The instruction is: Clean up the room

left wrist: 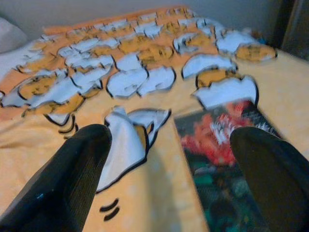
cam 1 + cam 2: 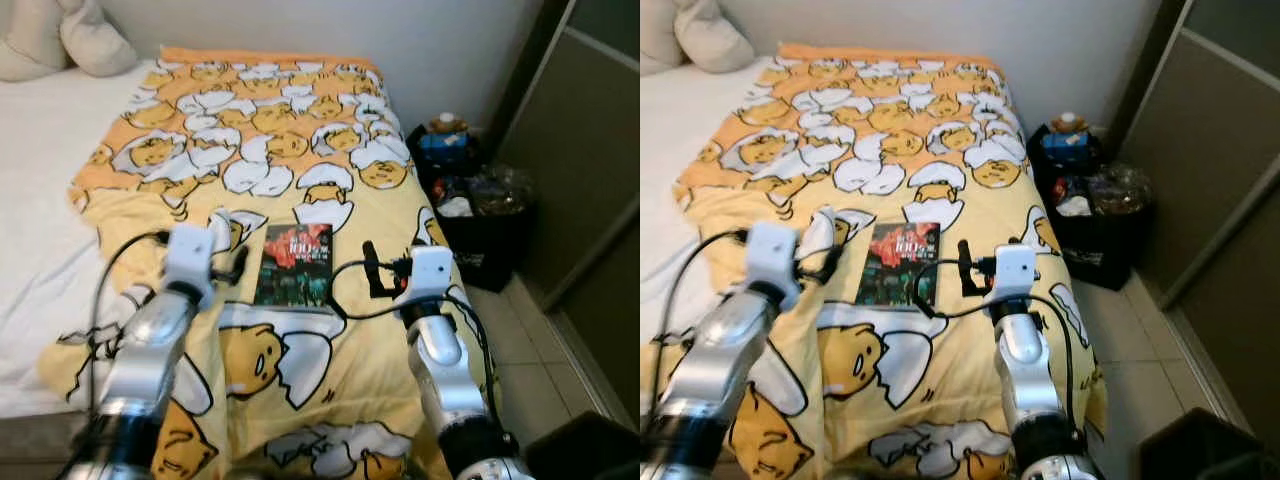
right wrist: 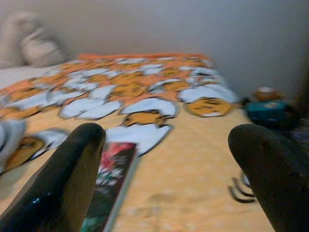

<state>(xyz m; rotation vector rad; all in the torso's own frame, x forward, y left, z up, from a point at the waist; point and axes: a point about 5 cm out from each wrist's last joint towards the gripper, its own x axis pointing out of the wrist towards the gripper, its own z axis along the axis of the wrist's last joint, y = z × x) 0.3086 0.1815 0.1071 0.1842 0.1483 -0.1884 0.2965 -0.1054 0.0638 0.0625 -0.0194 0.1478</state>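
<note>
A dark book (image 2: 294, 265) with a red and green cover lies flat on the yellow cartoon-print blanket (image 2: 270, 130), near the foot of the bed. My left gripper (image 2: 236, 264) hovers just to the book's left, open and holding nothing. On the book's right side my right gripper (image 2: 371, 268) is also open and holds nothing. In the left wrist view the book (image 1: 227, 159) lies in front of the inner finger (image 1: 270, 174), partly behind it. The right wrist view has the book's edge (image 3: 108, 188) beside one finger (image 3: 63, 183).
A black bin (image 2: 475, 215) with bottles and bags stands on the floor right of the bed. A wardrobe door (image 2: 590, 150) lines the right side. Pillows (image 2: 70, 35) and white sheet (image 2: 40, 170) lie at the left. A dark object (image 2: 590, 450) sits on the tiles at bottom right.
</note>
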